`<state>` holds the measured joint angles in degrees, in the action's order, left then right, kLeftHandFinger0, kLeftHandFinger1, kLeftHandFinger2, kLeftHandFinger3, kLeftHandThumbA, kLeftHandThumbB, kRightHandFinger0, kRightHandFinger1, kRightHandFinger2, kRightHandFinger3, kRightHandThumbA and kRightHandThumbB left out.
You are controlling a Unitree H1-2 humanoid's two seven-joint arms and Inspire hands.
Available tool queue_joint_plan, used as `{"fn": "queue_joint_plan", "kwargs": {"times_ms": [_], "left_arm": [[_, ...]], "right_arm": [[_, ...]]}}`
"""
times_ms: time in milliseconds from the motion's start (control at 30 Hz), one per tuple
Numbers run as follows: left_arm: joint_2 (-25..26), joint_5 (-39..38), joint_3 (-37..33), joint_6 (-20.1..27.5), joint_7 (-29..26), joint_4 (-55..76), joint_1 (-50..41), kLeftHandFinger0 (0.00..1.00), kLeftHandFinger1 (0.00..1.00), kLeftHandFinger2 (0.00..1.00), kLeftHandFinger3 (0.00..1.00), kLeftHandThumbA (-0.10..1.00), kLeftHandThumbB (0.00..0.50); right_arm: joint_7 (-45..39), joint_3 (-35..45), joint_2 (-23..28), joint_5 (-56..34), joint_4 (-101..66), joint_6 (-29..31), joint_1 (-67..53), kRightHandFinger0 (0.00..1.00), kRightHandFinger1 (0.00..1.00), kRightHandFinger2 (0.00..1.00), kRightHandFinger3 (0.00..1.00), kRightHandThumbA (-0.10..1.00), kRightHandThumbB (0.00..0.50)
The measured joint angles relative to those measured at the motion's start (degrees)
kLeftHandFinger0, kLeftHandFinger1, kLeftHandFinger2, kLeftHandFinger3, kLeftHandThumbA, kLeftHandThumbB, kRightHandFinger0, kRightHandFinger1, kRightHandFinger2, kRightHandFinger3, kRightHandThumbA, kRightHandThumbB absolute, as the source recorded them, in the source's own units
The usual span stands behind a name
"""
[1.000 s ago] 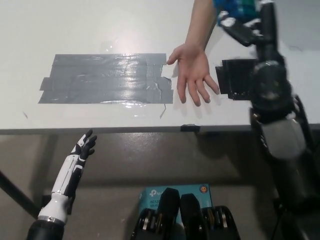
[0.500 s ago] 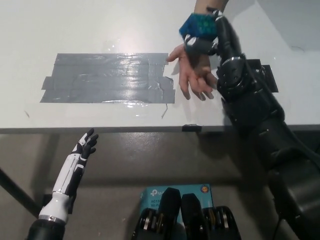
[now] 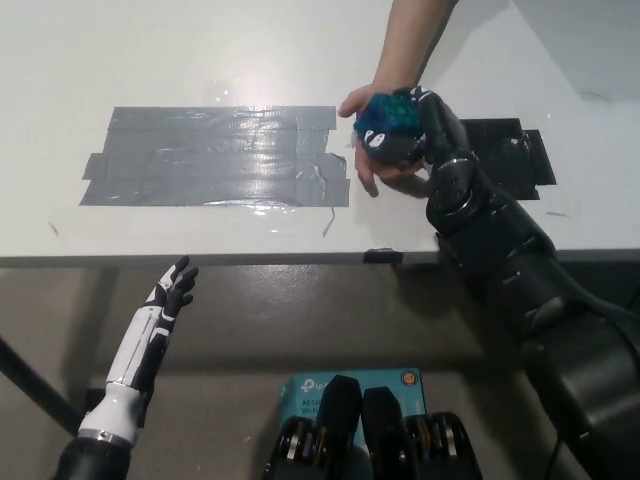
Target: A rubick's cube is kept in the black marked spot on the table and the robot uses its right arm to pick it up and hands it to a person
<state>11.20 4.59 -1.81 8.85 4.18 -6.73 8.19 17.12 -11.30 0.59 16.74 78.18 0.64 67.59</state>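
Above the person's open palm (image 3: 372, 170) at the far side of the bench (image 3: 200, 60), the black right hand (image 3: 420, 135) holds the Rubik's cube (image 3: 388, 118) in closed fingers; it looks light, rigid, smooth-faced, best gripped on opposite flat sides, while the white left hand (image 3: 172, 292) rests low, fingers apart.

The right hand (image 3: 415, 135) is black with white patches on its fingers, glossy on its knuckle shells, and joins a black arm (image 3: 500, 260) built of bulky rounded segments that widen away from the fingers, with a thin dark cable along the outer side. The left hand (image 3: 175, 288) has black fingers; behind them a slim white forearm (image 3: 135, 365) with dark seams ends in a black cuff. The person's forearm (image 3: 415, 40) is bare, with no sleeve showing.
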Motion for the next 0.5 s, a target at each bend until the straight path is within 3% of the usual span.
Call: {"fn": "queue_joint_plan", "kwargs": {"times_ms": [33, 67, 100, 167, 200, 233, 300, 500], "left_arm": [[0.0, 0.01, 0.0, 0.0, 0.0, 0.0, 0.01, 1.0, 1.0, 1.0, 1.0, 1.0, 0.194], [0.0, 0.03, -0.01, 0.01, 0.0, -0.01, 0.04, 1.0, 1.0, 1.0, 1.0, 1.0, 0.187], [0.01, 0.06, -0.01, 0.01, 0.0, -0.01, 0.09, 1.0, 1.0, 1.0, 1.0, 1.0, 0.184], [0.01, 0.14, -0.02, 0.01, 0.0, -0.01, 0.18, 1.0, 1.0, 1.0, 1.0, 1.0, 0.191], [0.02, 0.21, -0.02, 0.01, 0.0, 0.0, 0.24, 1.0, 1.0, 1.0, 1.0, 1.0, 0.191], [0.02, 0.29, -0.03, 0.0, 0.0, 0.0, 0.3, 1.0, 1.0, 1.0, 1.0, 1.0, 0.192], [0.03, 0.41, -0.04, 0.0, 0.0, 0.0, 0.37, 1.0, 1.0, 1.0, 1.0, 1.0, 0.194], [0.04, 0.68, -0.06, 0.01, 0.01, -0.04, 0.82, 1.0, 1.0, 1.0, 1.0, 0.99, 0.189]], "right_arm": [[-0.06, -0.17, 0.0, 0.02, 0.07, 0.01, 0.0, 0.33, 0.85, 1.0, 1.0, -0.09, 0.239], [-0.27, -0.61, 0.0, 0.05, 0.24, 0.01, 0.0, 0.7, 1.0, 1.0, 1.0, 0.11, 0.282], [-0.71, -1.02, 0.01, 0.06, 0.38, 0.0, 0.01, 1.0, 1.0, 1.0, 1.0, 0.36, 0.324], [-1.8, -1.57, 0.05, 0.07, 0.5, -0.01, 0.01, 1.0, 1.0, 1.0, 1.0, 0.53, 0.419], [-2.81, -2.06, 0.12, 0.07, 0.57, -0.02, 0.03, 1.0, 1.0, 1.0, 1.0, 0.53, 0.419], [-3.68, -2.3, 0.19, 0.05, 0.57, -0.04, 0.07, 1.0, 1.0, 1.0, 1.0, 0.64, 0.467], [-4.71, -2.46, 0.34, 0.03, 0.57, -0.18, 0.12, 1.0, 1.0, 1.0, 1.0, 0.69, 0.499], [-7.79, -2.95, 1.08, -0.05, -0.03, -0.39, 0.35, 1.0, 1.0, 1.0, 1.0, 0.8, 0.5]]}}
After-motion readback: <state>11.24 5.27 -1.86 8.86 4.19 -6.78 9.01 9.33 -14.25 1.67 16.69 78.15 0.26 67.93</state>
